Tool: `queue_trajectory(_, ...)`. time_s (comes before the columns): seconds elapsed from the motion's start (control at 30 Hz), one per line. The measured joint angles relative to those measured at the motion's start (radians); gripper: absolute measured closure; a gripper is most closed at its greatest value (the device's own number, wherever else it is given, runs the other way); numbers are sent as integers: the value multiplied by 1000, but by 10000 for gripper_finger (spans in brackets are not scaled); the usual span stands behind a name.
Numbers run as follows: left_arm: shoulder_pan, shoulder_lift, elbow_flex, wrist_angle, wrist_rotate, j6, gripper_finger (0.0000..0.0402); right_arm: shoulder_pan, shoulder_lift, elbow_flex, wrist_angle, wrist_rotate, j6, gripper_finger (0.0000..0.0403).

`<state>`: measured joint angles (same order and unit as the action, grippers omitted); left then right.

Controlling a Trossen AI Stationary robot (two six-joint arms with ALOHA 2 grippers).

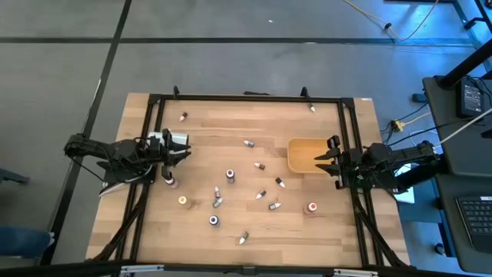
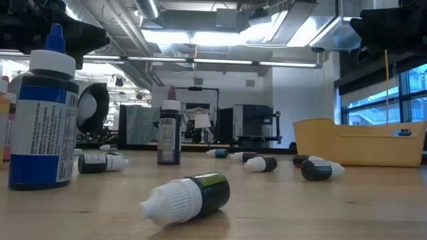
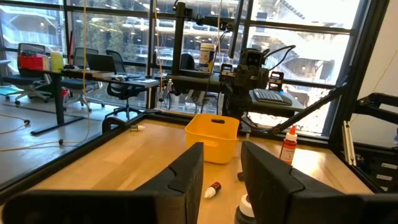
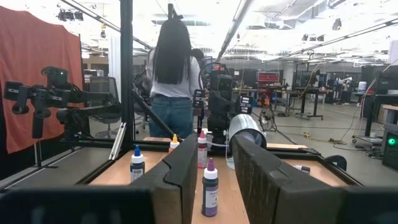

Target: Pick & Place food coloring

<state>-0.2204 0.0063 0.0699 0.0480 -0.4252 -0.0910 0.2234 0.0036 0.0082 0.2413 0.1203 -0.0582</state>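
Several tiny food coloring bottles lie or stand scattered on the wooden table (image 1: 231,127), among them ones in the high view (image 1: 230,176) (image 1: 260,165) (image 1: 214,220). In the low view a blue one (image 2: 43,113) and a purple one (image 2: 169,130) stand upright, and a dark one (image 2: 190,195) lies on its side. The tan tray (image 1: 304,156) sits at the right. My left gripper (image 1: 187,146) (image 3: 221,180) is open and empty above the table's left part. My right gripper (image 1: 321,162) (image 4: 216,146) is open and empty at the tray's right edge.
A dark frame (image 1: 246,98) runs around the table's edges. An upright bottle (image 1: 169,181) stands close below my left gripper. An orange-bodied bottle (image 1: 311,208) stands near the tray. A person (image 4: 171,81) stands beyond the table in the right wrist view.
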Motion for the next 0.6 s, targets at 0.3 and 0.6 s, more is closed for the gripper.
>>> queue_trajectory(0.3, 0, 0, 0, 0, 0, 0, 298, 0, 0, 0, 0, 0, 0, 297)
queue_trajectory(0.6, 0, 0, 0, 0, 0, 0, 299, 0, 0, 0, 0, 0, 54, 297)
